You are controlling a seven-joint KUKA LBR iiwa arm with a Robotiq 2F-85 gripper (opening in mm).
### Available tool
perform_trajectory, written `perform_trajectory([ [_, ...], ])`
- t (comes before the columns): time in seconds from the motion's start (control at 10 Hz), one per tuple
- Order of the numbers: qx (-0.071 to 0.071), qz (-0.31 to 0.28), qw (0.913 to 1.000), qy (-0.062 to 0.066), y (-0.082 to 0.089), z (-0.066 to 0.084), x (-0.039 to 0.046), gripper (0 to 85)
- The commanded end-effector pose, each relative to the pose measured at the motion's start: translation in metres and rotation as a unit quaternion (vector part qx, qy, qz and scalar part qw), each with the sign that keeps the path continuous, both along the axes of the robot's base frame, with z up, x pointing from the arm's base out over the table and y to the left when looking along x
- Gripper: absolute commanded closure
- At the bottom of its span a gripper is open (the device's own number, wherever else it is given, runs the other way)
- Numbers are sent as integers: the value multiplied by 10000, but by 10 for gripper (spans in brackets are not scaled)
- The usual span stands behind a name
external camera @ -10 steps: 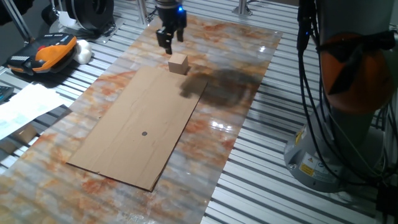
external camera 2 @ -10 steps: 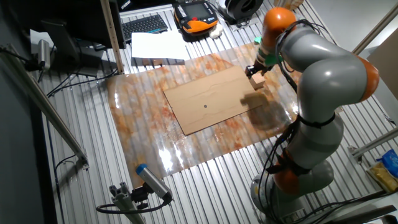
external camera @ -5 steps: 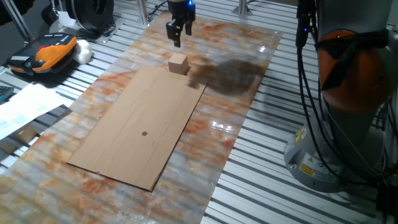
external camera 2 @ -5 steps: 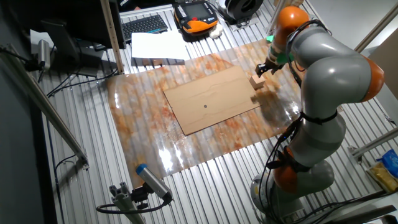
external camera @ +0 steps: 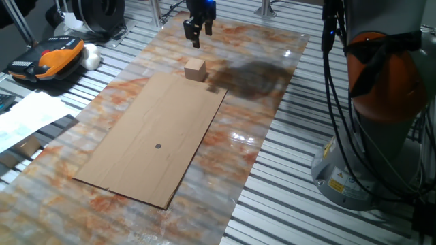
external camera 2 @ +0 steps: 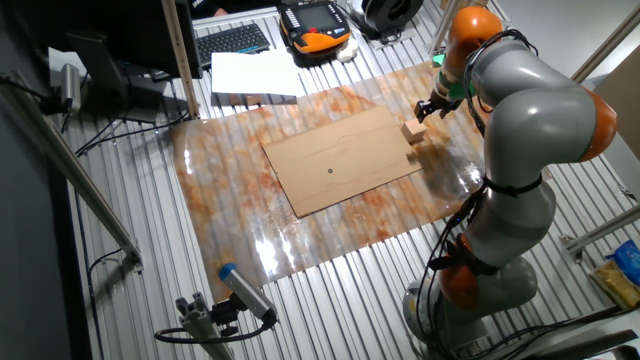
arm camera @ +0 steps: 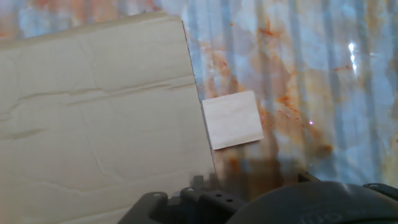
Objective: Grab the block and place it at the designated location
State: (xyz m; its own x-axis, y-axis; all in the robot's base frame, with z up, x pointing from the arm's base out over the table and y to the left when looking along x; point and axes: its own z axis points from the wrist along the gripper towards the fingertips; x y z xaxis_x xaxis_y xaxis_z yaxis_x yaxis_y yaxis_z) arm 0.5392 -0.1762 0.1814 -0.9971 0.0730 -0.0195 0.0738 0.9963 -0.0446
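Step in hand, as I judged it: the approach to the grab, nothing picked up yet. The block (external camera: 195, 69) sat on the desk (external camera: 272, 88) just beside the middle of the cardboard sheet's far edge, edge close to or touching the sheet; hand view showed it right alongside the sheet's edge (arm camera: 233, 119). The gripper (external camera: 196, 28) hung above and a bit beyond the block, well clear of it, holding nothing. Jaws looked well parted in one fixed view, but too small to say how far; no fingers visible in hand view, only dark housing at the bottom.

To do it well: bring the gripper over so the block sits centred in hand view, since it lay right of centre & a bit tilted vs. the frame. Rotate the wrist so the jaws square up w/ two opposite faces. Prob. best to close across the faces that run away from the sheet edge, so no finger has to wedge betw. block and cardboard. Open wider than the block before dropping, descend straight, stop short of the desk.

Target dot (external camera: 158, 145) lay mid-sheet towards the near end, well apart from the block.

Arm pose: reached out over the far end of the desk, wrist pointing down, gripper (external camera 2: 428, 108) near vertical above the block (external camera 2: 413, 130).
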Motion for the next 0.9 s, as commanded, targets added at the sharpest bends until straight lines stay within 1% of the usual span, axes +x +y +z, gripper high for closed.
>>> perform_trajectory([
  [0.0, 25, -7, 10000, 2, 1, 0, 1, 170],
  [0.1, -2, 31, 10000, 57, 1, 0, 1, 170],
  [0.2, 43, 38, 9999, 156, 1, 0, 1, 340],
  [0.3, 99, 68, 9994, 310, 1, 0, 1, 340],
  [0.4, 118, -9, 9994, 330, 1, 0, 1, 510],
  [0.5, 194, -155, 9994, 257, 1, 0, 1, 510],
  [0.6, 189, -191, 9996, 112, 1, 0, 1, 510],
  [0.7, 188, -213, 9995, 96, 1, 0, 1, 510],
  [0.8, 154, -228, 9996, 57, 1, 0, 1, 510],
])
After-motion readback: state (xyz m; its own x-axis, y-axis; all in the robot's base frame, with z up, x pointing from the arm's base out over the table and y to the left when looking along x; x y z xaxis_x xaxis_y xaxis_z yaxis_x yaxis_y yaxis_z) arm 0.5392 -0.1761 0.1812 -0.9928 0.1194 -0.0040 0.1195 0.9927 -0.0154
